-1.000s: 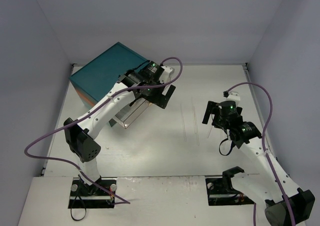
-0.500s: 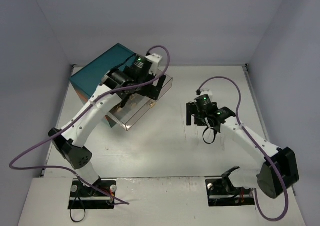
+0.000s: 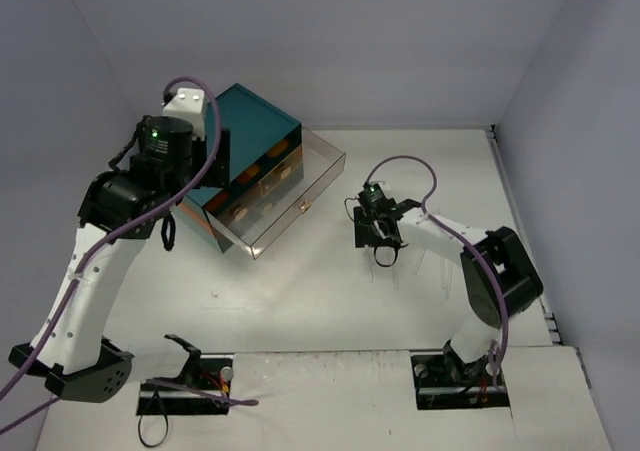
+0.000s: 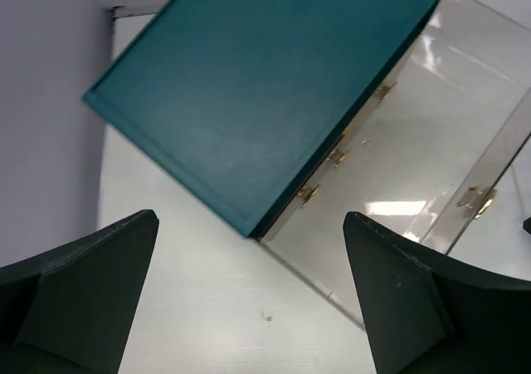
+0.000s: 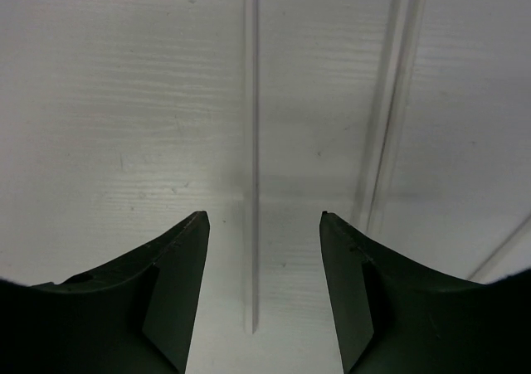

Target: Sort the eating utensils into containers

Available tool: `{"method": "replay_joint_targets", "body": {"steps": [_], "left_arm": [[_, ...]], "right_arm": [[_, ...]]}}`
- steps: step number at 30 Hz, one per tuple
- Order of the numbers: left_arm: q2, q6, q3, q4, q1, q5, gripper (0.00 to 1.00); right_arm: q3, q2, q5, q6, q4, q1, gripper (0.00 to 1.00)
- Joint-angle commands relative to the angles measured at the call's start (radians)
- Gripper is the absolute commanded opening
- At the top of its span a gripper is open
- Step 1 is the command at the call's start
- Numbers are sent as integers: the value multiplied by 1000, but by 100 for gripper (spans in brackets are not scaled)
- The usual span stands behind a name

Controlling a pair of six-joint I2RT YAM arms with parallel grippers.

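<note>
**Q:** Top view?
**A:** The right gripper [image 3: 379, 241] sat low on the table [image 3: 300, 301], well right of the open drawer [image 3: 290, 186].

**Q:** Left wrist?
**A:** The left gripper [image 4: 249, 221] hung wide and empty above the chest [image 4: 249, 84].

**Q:** Right wrist?
**A:** The fingers stood part-spread astride a clear utensil [image 5: 251, 125] without touching it. A second utensil [image 5: 397, 100] lay just beside. The grasp would likely go best centred on the handle, so it closes on one piece only.

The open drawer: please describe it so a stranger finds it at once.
Find the teal chest at the far left of the table. A clear drawer sticks out of its front. The other drawers are shut; only this one is pulled out, its gold knob far from the chest.
</note>
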Motion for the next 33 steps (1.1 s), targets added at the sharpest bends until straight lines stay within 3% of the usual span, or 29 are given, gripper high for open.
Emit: {"method": "replay_joint_targets", "body": {"steps": [1,6,11,13,16,20,25,28,33], "left_arm": [[-126,12,-75,35,11,-150,97],[-249,1,-173,37,13,-241,97],[-358,-13,-262,53,13,-313,97],[-393,-13,-294,66,13,-340,98],[-435,-15,-340,71,13,-351,97],[-466,-15,-366,69,13,-360,97],[-490,-8,-412,74,13,-375,98],[-505,-4,-457,75,13,-376,97],[-539,-16,-531,83,13,-371,97]], "right_arm": [[49,63,16,30,45,23,51],[32,117,47,78,54,30,46],[9,143,88,114,54,33,29],[2,161,112,123,54,31,13],[2,168,139,129,52,27,0],[21,117,151,115,48,-11,0],[92,-83,131,116,8,-83,0],[168,-209,112,141,-24,-107,0],[357,-246,52,252,-46,-81,0]]}}
